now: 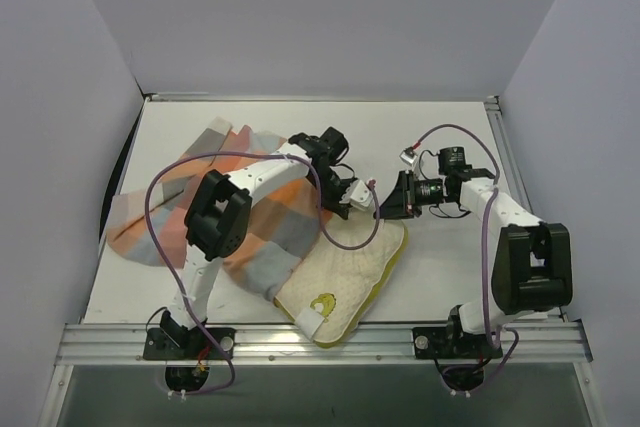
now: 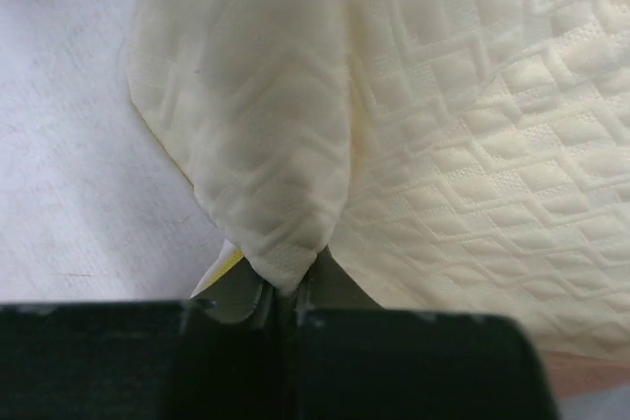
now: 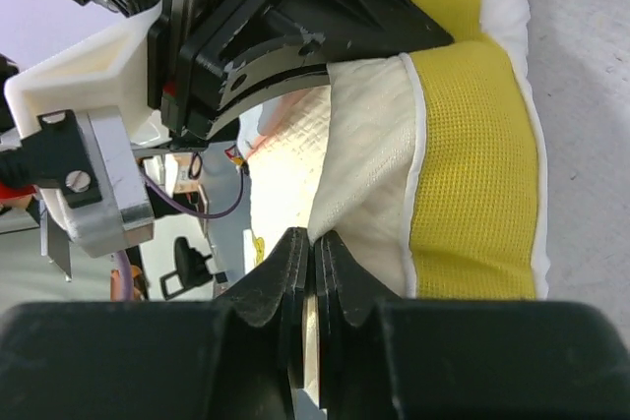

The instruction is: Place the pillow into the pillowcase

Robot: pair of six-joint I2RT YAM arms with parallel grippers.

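The cream pillow [image 1: 350, 262], with a yellow side edge, a small yellow figure [image 1: 322, 302] and a white tag [image 1: 308, 319], lies at the front middle of the table. The checked pillowcase [image 1: 255, 217] lies crumpled to its left, partly under my left arm, and touches the pillow's left side. My left gripper [image 1: 352, 197] is at the pillow's far edge, shut on a pinched fold of the pillow's cloth [image 2: 266, 145]; its jaws [image 2: 283, 287] meet on the fold. My right gripper [image 1: 385, 205] is next to it, shut [image 3: 313, 243] on the cream cloth [image 3: 369, 164] beside the yellow edge [image 3: 472, 174].
White walls close in the table on the left, back and right. A metal rail [image 1: 320, 339] runs along the front edge by the arm bases. Purple cables [image 1: 150, 207] loop over both arms. The two grippers sit close together; the left one [image 3: 246, 46] shows in the upper left of the right wrist view.
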